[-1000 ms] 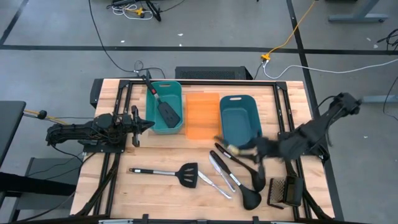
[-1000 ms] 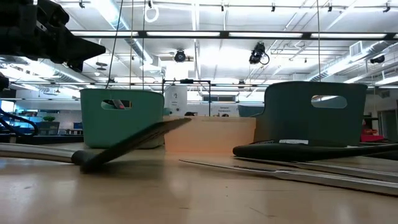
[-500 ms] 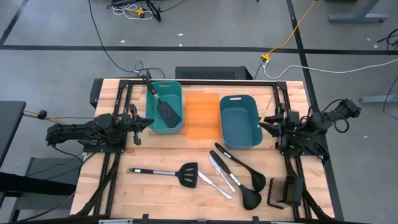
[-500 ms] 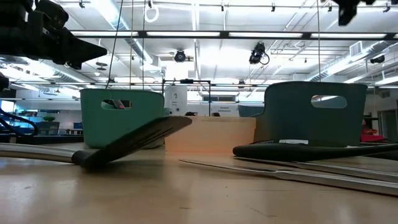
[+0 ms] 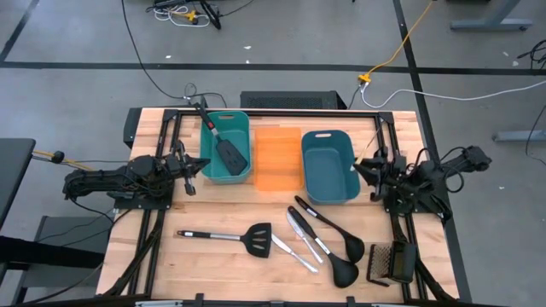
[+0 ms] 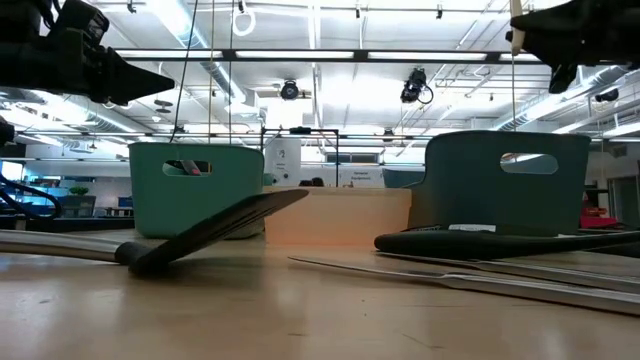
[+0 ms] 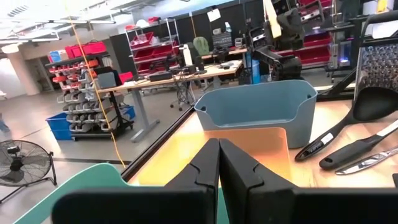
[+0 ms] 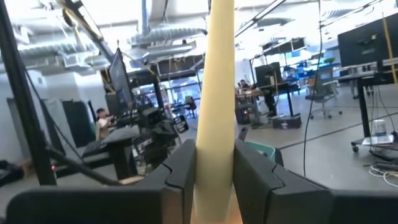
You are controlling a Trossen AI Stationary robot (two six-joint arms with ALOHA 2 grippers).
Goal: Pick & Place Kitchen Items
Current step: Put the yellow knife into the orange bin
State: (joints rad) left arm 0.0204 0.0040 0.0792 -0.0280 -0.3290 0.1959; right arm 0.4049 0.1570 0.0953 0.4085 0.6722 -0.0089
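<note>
My right gripper (image 5: 360, 164) hangs above the table's right side, beside the blue tub (image 5: 329, 164). It is shut on a pale yellow knife (image 8: 214, 74), which also shows far off in the left wrist view (image 7: 271, 17). My left gripper (image 5: 194, 166) is shut and empty left of the teal tub (image 5: 225, 147). One black slotted spatula (image 5: 229, 153) lies in the teal tub with its handle (image 5: 203, 115) over the far rim. The other spatula (image 5: 230, 236), two black ladles (image 5: 334, 240) and silver knives (image 5: 300, 239) lie on the table's near half. My right gripper pinches the pale yellow knife between its two fingers (image 8: 184, 163), on the two flat faces of a low part (image 8: 214, 134). Handle or blade, I cannot tell. The fingers lie level, pointing toward the table's left, across the knife. The knife stands roughly upright above the fingers, clear of the table.
An orange tub (image 5: 278, 159) stands between the teal and blue tubs. A metal grater (image 5: 388, 263) lies at the near right corner. Black frame rails (image 5: 162, 145) run along both table sides.
My right gripper has gone from above the ladles down and toward the table's right edge, a little toward the far side. It has carried the pale yellow knife with it, clear of the table.
</note>
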